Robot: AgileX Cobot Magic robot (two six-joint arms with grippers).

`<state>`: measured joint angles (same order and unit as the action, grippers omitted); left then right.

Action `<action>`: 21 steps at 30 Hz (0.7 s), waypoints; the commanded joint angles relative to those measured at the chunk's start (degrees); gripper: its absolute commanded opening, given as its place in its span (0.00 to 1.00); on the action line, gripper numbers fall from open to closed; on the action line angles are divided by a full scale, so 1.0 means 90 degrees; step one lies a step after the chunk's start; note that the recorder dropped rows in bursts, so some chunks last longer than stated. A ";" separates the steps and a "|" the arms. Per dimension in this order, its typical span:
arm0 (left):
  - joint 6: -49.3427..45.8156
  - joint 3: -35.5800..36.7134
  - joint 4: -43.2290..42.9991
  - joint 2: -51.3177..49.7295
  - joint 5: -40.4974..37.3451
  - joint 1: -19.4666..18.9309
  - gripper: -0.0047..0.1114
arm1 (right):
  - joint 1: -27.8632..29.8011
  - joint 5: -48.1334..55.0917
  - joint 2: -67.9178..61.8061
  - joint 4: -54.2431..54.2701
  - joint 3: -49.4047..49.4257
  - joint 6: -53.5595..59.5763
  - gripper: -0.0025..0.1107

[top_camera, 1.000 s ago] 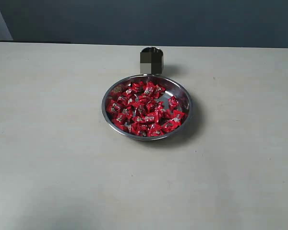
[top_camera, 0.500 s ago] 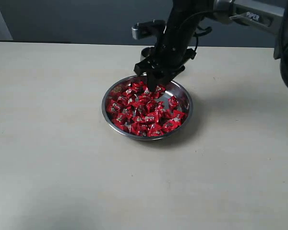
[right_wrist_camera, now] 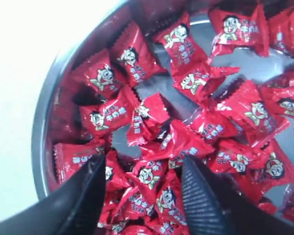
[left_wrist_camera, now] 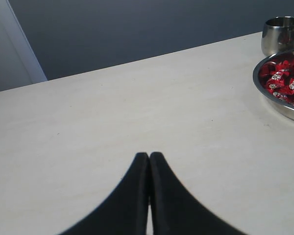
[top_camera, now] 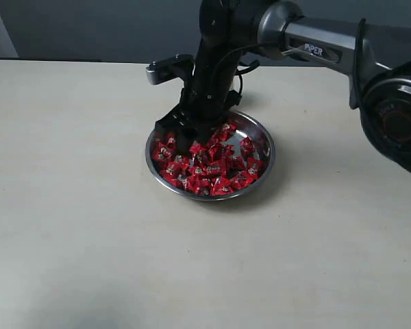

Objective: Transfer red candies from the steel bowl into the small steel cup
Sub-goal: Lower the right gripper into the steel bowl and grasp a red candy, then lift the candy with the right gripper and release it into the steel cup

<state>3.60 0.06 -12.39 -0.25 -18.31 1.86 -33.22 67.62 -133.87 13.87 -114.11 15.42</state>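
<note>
The steel bowl [top_camera: 268, 148] sits mid-table, filled with red candies [top_camera: 216, 168] in shiny wrappers. My right gripper [top_camera: 181, 140] has reached down into the bowl's left side. In the right wrist view that gripper [right_wrist_camera: 144, 170] is open, its two dark fingers [right_wrist_camera: 85, 198] straddling a heap of red candies [right_wrist_camera: 159, 188] near the bowl's rim [right_wrist_camera: 40, 142]; nothing is pinched. The arm hides the small steel cup in the exterior view; the left wrist view shows the small steel cup [left_wrist_camera: 281, 33] just behind the bowl [left_wrist_camera: 280, 105]. My left gripper [left_wrist_camera: 149, 156] is shut and empty, above bare table.
The pale tabletop [top_camera: 68, 205] spreads wide around the bowl, and a dark wall [top_camera: 89, 27] rises behind its far edge. The right arm's silver link [top_camera: 315, 38] is at the upper right, beyond the bowl.
A second ago no arm was in view. The right arm came in over the cup and the bowl's back rim, then shifted left and lower into the candies, now hiding the cup.
</note>
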 commanded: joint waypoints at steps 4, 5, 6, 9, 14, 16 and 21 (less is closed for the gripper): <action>0.0034 -0.0006 -0.0019 0.0028 0.0043 0.0002 0.04 | -0.0016 -0.0097 -0.0270 -0.0625 -0.0058 0.0022 0.44; 0.0034 -0.0006 -0.0019 0.0028 0.0043 0.0002 0.04 | -0.0016 -0.0097 -0.0287 -0.0700 -0.0058 -0.0023 0.44; 0.0034 -0.0006 -0.0019 0.0028 0.0043 0.0002 0.04 | -0.0016 -0.0124 -0.0297 -0.0721 -0.0058 -0.0024 0.44; 0.0034 -0.0006 -0.0019 0.0028 0.0043 0.0002 0.04 | -0.0016 -0.0308 -0.0297 -0.0703 -0.0058 -0.0024 0.44; 0.0034 -0.0006 -0.0019 0.0028 0.0043 0.0002 0.04 | -0.0016 -0.0419 -0.0339 -0.0630 -0.0058 -0.0053 0.44; 0.0034 -0.0006 -0.0019 0.0028 0.0043 0.0002 0.04 | -0.0016 -0.0344 -0.0398 -0.0630 -0.0058 -0.0063 0.44; 0.0034 -0.0006 -0.0019 0.0028 0.0043 0.0002 0.04 | -0.0016 -0.0267 -0.0505 -0.0630 -0.0058 -0.0063 0.43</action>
<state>3.60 0.06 -12.39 -0.25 -18.31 1.86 -33.37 64.77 -138.10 8.19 -114.23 14.92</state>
